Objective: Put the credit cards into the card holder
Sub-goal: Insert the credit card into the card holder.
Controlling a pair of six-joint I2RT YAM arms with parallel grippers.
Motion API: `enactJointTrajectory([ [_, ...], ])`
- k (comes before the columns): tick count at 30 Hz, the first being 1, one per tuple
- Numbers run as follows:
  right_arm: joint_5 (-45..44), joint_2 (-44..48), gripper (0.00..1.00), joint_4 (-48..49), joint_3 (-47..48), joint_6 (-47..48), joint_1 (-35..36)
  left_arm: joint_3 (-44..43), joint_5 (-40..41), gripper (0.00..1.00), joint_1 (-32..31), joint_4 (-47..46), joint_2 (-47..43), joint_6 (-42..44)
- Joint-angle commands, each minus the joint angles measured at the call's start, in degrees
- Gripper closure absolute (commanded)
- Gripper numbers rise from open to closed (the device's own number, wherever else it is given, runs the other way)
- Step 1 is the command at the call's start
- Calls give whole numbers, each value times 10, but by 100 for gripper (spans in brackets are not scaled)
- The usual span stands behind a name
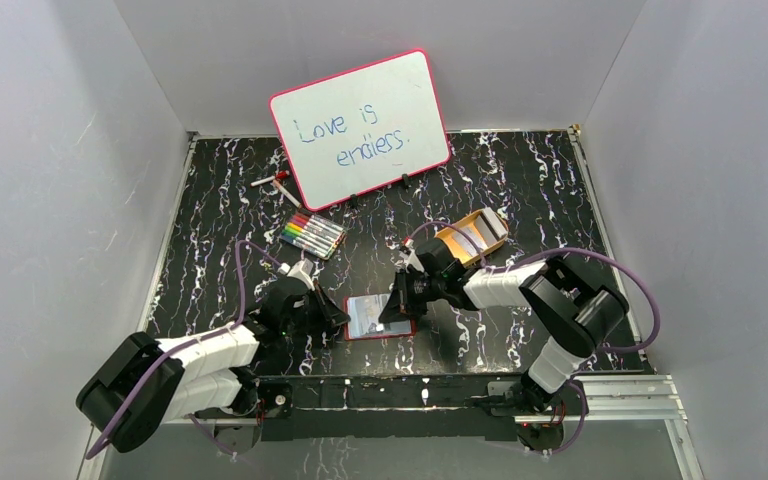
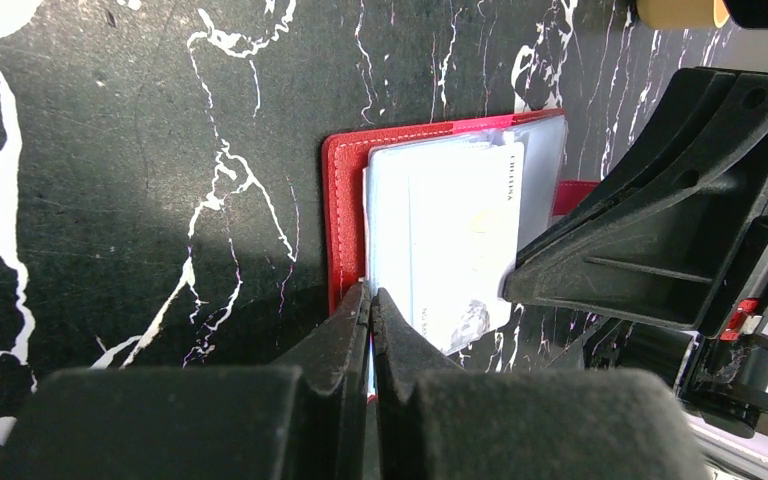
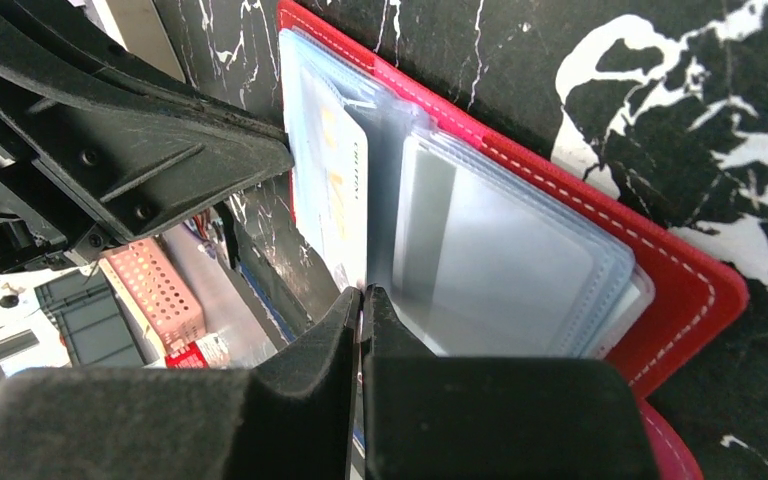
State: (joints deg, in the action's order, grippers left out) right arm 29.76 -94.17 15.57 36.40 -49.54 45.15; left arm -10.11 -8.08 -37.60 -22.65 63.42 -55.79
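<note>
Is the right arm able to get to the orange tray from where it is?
Probably yes: the orange tray sits close behind the right claw with nothing blocking, though the claw is pinching a credit card now.

Overhead wide; close wrist views share card holder (image 2: 345, 200).

Left arm (image 1: 210, 350) and right arm (image 1: 520, 285) lean inward, jaws pinched closed.

Between the black left pincer (image 2: 370, 310) and the black right pincer (image 3: 362, 300): a red leather-like folding card holder (image 2: 345, 190) with pale stitching, and a white and pale-blue plastic credit card (image 2: 440, 240). Beneath them, a black marble-patterned tabletop (image 2: 110, 150), white-veined. Beyond the right pincer, an orange box-shaped tray (image 1: 472, 236); beyond the left, multicoloured marker pens (image 1: 312, 235) and a pink-rimmed whiteboard (image 1: 360, 115) with blue writing.
</note>
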Motion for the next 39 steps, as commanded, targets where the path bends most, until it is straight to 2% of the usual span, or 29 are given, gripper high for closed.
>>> enactJointTrajectory([
  [1,17,-18,90,22,30,5,7,7,-5,100,0,-12,5,0],
  [11,-10,24,72,-39,41,23,7,5,3,100,0,-2,-4,1],
  [15,-21,35,72,-48,39,19,7,7,8,100,0,5,-14,1],
  [22,-13,1,76,-35,46,16,7,7,4,100,0,2,-15,0],
  [33,-12,-39,69,-43,69,21,15,8,-2,100,0,-6,-10,-2],
  [39,4,-41,71,-11,67,6,23,9,-7,100,0,-12,-3,-3],
])
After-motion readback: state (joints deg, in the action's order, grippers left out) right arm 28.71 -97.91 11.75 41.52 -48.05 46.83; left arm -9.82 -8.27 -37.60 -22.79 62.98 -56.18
